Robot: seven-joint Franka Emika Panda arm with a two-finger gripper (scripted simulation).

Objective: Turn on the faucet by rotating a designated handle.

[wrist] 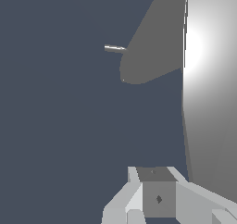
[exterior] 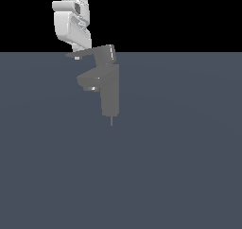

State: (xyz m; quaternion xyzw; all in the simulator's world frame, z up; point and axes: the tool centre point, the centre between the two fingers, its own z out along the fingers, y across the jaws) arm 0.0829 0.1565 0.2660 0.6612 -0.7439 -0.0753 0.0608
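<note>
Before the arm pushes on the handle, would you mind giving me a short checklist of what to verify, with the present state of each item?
1. Faucet upright on the surface: ok; its column stands vertical in the exterior view.
2. Handle reachable: ok; it points toward the exterior view's left, right beneath the arm.
3. Gripper at the handle: ok; it sits at the handle's thin end in the exterior view.
4. Finger contact with the handle: cannot tell; neither view shows the touch point.
5. Jaw opening: cannot tell; only the finger bases show in the wrist view.
6. Spout clear of the arm: ok; it lies below the handle.
</note>
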